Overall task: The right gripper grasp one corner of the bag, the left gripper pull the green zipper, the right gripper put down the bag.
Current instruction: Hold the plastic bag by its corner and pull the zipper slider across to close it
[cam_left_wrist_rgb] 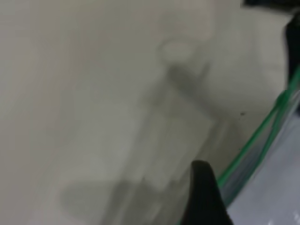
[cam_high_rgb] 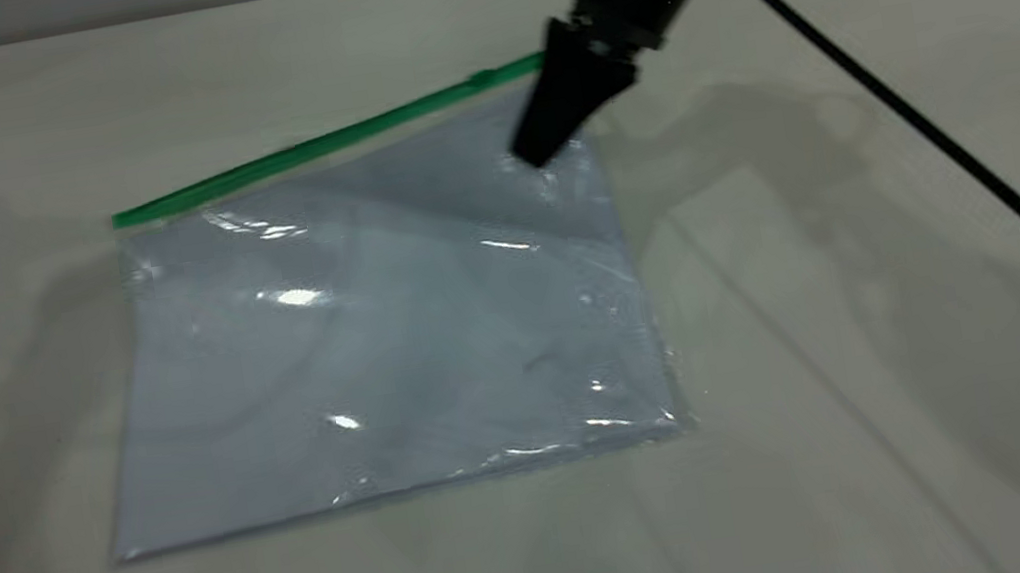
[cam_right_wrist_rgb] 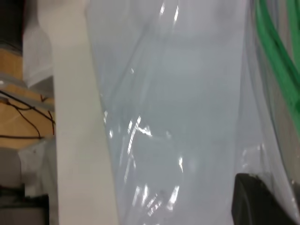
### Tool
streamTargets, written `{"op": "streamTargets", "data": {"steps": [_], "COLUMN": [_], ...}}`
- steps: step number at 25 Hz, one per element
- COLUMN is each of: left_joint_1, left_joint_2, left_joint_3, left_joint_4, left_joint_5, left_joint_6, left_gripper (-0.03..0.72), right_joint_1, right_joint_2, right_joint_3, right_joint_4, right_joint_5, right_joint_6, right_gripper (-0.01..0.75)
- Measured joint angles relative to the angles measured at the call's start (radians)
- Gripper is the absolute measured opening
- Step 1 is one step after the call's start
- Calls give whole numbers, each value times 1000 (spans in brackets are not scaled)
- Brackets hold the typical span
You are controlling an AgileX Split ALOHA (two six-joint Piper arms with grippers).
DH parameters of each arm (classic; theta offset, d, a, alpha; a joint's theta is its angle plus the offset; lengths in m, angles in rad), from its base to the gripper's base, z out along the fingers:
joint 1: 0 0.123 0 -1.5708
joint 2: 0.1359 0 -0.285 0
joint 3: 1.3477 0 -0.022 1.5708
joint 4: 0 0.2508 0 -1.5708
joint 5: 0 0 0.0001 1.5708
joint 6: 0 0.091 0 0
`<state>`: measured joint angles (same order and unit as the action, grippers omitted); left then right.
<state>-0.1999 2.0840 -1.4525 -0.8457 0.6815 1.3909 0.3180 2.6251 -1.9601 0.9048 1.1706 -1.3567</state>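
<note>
Pinching the bag's (cam_high_rgb: 376, 337) corner (cam_high_rgb: 567, 91) and holding it up at about one o'clock of the pouch, the right gripper (cam_high_rgb: 540, 148) points its tip down at the film just below the green zipper (cam_high_rgb: 317, 145). Its fingers look drawn together into one dark wedge, and they pinch the plastic. The left gripper (cam_left_wrist_rgb: 202, 197) shows only as a dark tip in its own wrist view, just beside the zipper (cam_left_wrist_rgb: 255, 136); whether its fingers are wide or narrow cannot be told, and in the exterior view only a scrap of it shows at the upper edge, around eleven o'clock.

The bag has its upper right corner lifted off the bench (cam_high_rgb: 879, 322), zipper along its twelve o'clock edge. It is judged light, limp and slippery (glossy film, white sheets inside that could slide), so a pinch on the stiffer zipper band at the corner should hold better than one on bare film. The slider (cam_high_rgb: 482, 79) appears as a small bump near the right gripper.

Hidden: the corner itself sits behind the right gripper, and the right wrist view shows only film (cam_right_wrist_rgb: 187, 117), green strands (cam_right_wrist_rgb: 276, 61) and a dark finger edge.
</note>
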Motion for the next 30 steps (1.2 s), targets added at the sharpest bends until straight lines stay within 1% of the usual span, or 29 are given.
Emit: {"op": "streamTargets", "data": {"steps": [5,11,17,27,30], "left_joint_1": [0,0,0,0,0], "left_joint_2": [33,47,68,132,149], "left_joint_3": [0,0,0,0,0], "left_joint_4": [-35,-49,-134,-282,-296], "left_joint_5": [69,78,79,63,62], "left_joint_6": [104,149,214,293,300], "left_gripper": [569,569,569,569,569], "right_joint_1": [11,11,11,11,11], "right_joint_2": [0,0,0,0,0], "right_joint_3": [-18,-18,-18,-18,-18], "right_joint_4": [135,206,238,249,249], "right_joint_5": [1,1,0,-1,-1], "right_joint_6": [-41,-99,-137,-143,-143], "right_gripper": [34,34,34,34,34]}}
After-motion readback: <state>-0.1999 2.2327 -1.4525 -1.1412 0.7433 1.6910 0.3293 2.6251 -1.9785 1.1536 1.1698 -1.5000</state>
